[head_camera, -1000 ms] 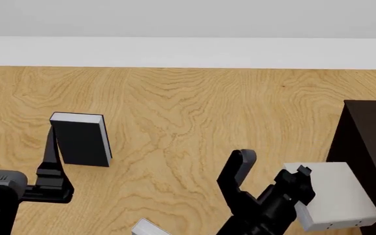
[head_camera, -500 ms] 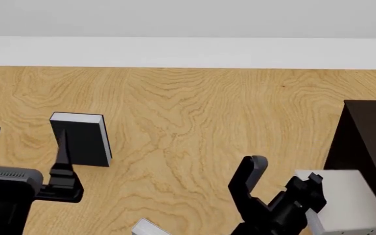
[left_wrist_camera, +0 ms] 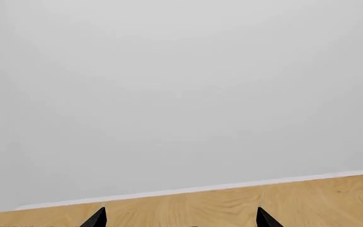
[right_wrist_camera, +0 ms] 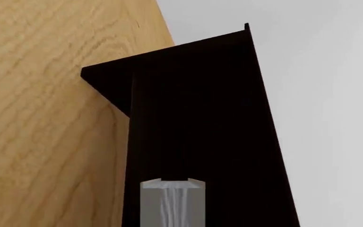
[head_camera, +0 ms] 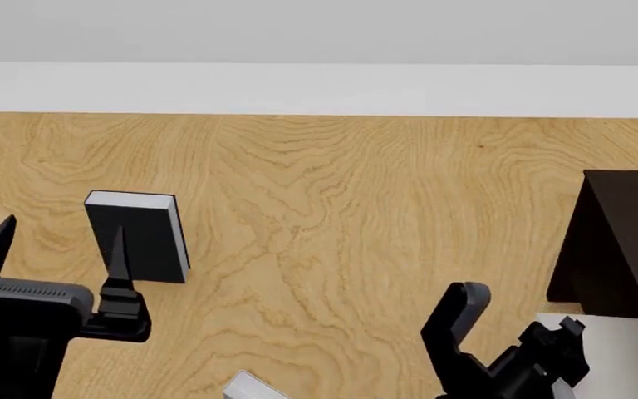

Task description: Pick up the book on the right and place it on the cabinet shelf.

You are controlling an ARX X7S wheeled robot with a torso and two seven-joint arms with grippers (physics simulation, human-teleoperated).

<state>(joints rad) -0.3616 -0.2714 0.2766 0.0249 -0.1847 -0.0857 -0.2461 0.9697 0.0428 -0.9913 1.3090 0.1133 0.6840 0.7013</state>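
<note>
While the head view crops both arms at its lower edge, the right gripper (head_camera: 507, 349) sits at about 5 o'clock, its two black fingers closed onto the pale grey, plain-covered book (head_camera: 618, 345). That book is lifted off the light oak-grain wooden table (head_camera: 331, 208); only its upper corner shows, at the frame's lower right. It lies just beside, and partly in front of, the large boxy cabinet of very dark brown wood (head_camera: 624, 233) at 3 o'clock; whether they touch cannot be told.

In the right wrist view, the book (right_wrist_camera: 172, 203) shows as a narrow pale strip with a notched end. Its outline lies wholly against the cabinet (right_wrist_camera: 200, 118). The table (right_wrist_camera: 49, 118) lies to one side of the cabinet, the plain pale grey wall (right_wrist_camera: 320, 71) to the other.

At 7 o'clock the left gripper (head_camera: 59, 249) has its two pointed black fingers spread wide apart with nothing between them. The left wrist view shows only the two tips of that gripper (left_wrist_camera: 180, 218), with table (left_wrist_camera: 320, 198) beyond and wall (left_wrist_camera: 181, 94) behind.

At 6 o'clock a small pale grey corner of a flat object (head_camera: 255, 387) pokes in at the frame edge; too little shows to identify it.

Farther out at 9 o'clock stands an upright black-covered book with white page edges (head_camera: 139, 235), partly overlapped by one left finger. A white strip (head_camera: 319, 87) runs beyond the table's far edge, with the wall (head_camera: 319, 29) above it.
</note>
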